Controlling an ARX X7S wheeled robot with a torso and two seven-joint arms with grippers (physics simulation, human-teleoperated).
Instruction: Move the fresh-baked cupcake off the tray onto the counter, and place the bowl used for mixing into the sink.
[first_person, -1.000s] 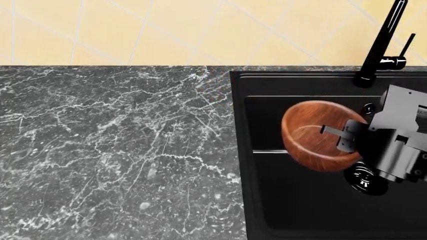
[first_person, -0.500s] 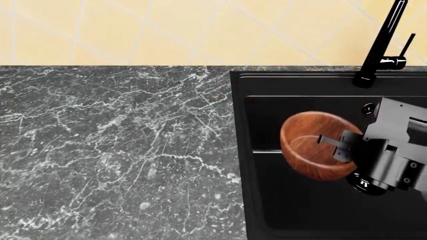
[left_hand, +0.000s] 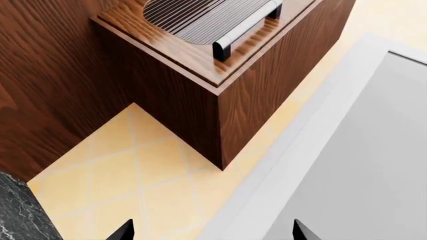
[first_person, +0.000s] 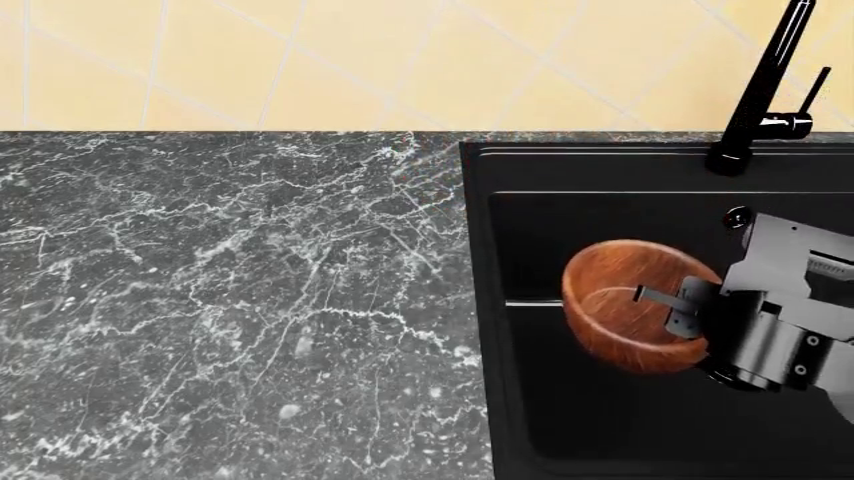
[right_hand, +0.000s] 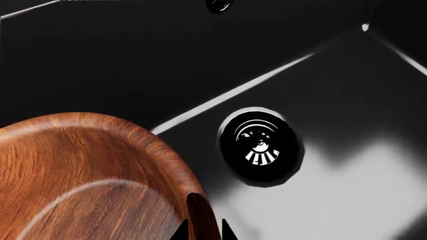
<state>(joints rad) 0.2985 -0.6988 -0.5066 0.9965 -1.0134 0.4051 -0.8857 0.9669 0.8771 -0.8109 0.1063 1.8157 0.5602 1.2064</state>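
Right claw (first_person: 663, 308) clamped on the bowl (first_person: 621, 305) rim over the sink (first_person: 534, 420) (drain half-hidden) — left claw's state unclear.

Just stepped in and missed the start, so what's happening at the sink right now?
The right gripper is pinching the rim of the wooden bowl and holding it tilted over the black sink, close to the drain. The bowl has sunk lower over the last second. The left gripper is out of the head view, its camera facing a wooden cabinet. No cupcake or tray is in view.
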